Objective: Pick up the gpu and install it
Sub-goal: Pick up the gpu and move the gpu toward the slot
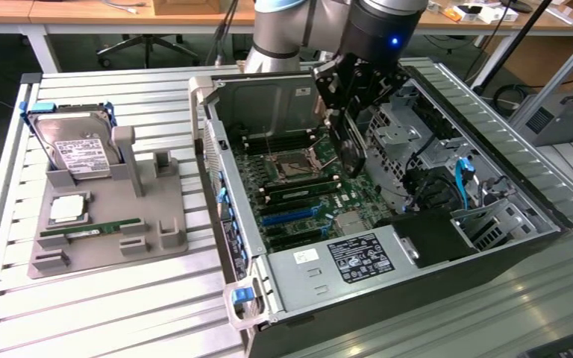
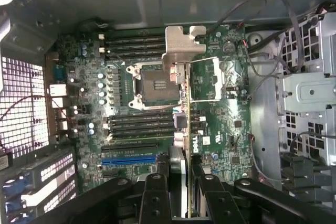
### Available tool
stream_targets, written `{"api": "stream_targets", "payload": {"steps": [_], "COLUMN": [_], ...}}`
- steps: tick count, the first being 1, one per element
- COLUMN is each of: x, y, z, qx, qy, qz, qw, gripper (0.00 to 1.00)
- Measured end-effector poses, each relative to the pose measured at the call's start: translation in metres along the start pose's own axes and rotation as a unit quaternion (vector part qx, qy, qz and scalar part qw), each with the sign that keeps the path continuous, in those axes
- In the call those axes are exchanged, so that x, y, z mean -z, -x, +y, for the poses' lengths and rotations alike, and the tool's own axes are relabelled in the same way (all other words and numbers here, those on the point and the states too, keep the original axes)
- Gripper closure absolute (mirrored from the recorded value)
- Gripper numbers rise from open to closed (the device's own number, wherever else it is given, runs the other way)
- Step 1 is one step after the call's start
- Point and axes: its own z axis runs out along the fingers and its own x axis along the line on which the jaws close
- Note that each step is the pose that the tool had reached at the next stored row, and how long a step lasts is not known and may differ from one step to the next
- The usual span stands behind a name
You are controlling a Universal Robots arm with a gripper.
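The slatted desk [image 1: 98, 97] carries an open computer case [image 1: 525, 246] with its motherboard [image 1: 297, 212] bared. In the exterior view, at 9 o'clock of the case, a grey holder [image 1: 157, 216] has a hard drive [image 1: 77, 149] at its 11 o'clock corner and a green memory stick [image 1: 92, 227] toward 7 o'clock. The pincer [image 1: 345, 112] is clamped on the gpu [image 1: 351, 149], which hangs on edge over the motherboard, at 2 o'clock of the CPU socket [image 1: 292, 168].
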Motion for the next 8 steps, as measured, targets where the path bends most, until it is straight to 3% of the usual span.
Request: {"api": "stream_targets", "payload": {"steps": [4, 8], "x": [-0.0077, -0.0108], "y": [0.0104, 0.0122], "z": [0.0038, 0.0065], "qx": [0.000, 0.001], "qy": [-0.0024, -0.0035], "qz": [0.0001, 0.0001], "qw": [1.0000, 1.0000], "gripper": [0.73, 0.73]}}
